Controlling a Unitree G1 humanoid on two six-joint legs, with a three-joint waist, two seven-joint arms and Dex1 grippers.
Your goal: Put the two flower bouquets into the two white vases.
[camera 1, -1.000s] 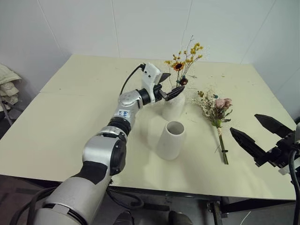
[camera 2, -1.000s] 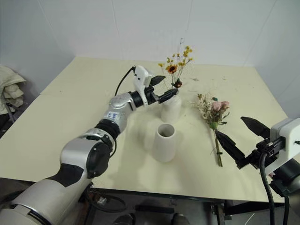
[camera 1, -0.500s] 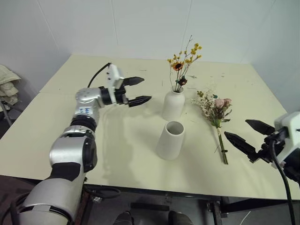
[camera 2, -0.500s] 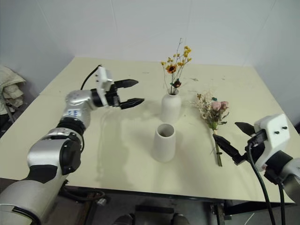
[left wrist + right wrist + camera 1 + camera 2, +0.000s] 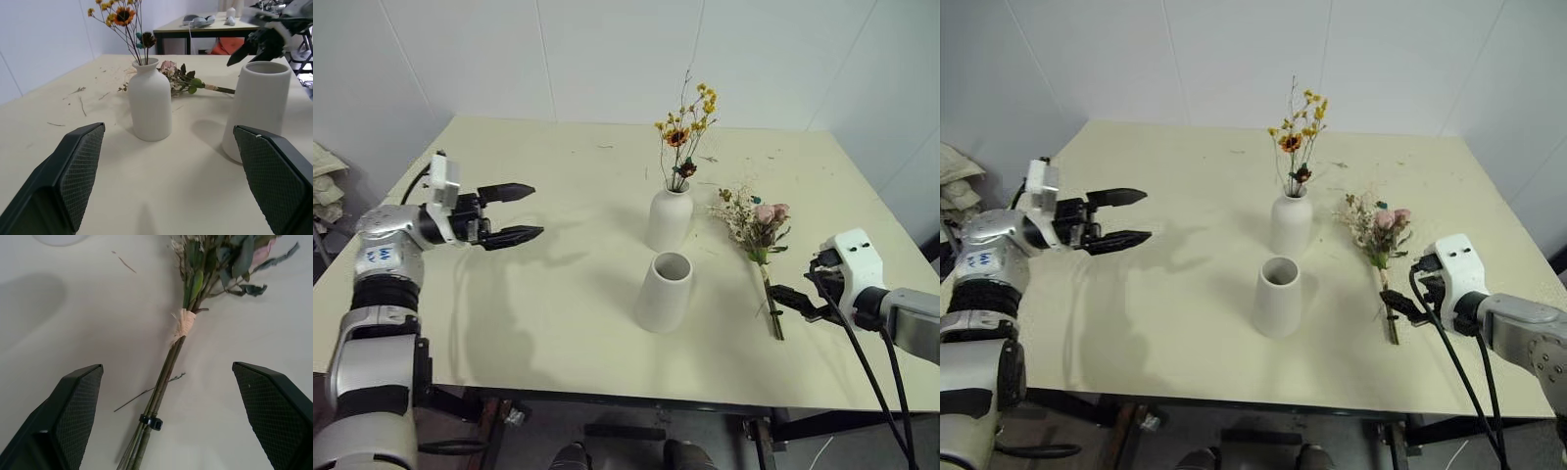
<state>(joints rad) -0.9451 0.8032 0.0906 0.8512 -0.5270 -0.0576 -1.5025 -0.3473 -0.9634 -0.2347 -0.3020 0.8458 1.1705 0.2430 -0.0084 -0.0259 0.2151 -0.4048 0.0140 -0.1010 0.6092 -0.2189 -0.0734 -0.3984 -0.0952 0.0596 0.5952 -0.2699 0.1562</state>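
Readable text — none. A small blue-marked sticker on the left forearm (image 5: pixel 374 257), at the left edge of the head view, carries marks too small to make out — no brand or number elsewhere.

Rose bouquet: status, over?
Rose bouquet flat on table, stems between open right gripper fingers. Left gripper open, empty. Cone vase unobstructed.
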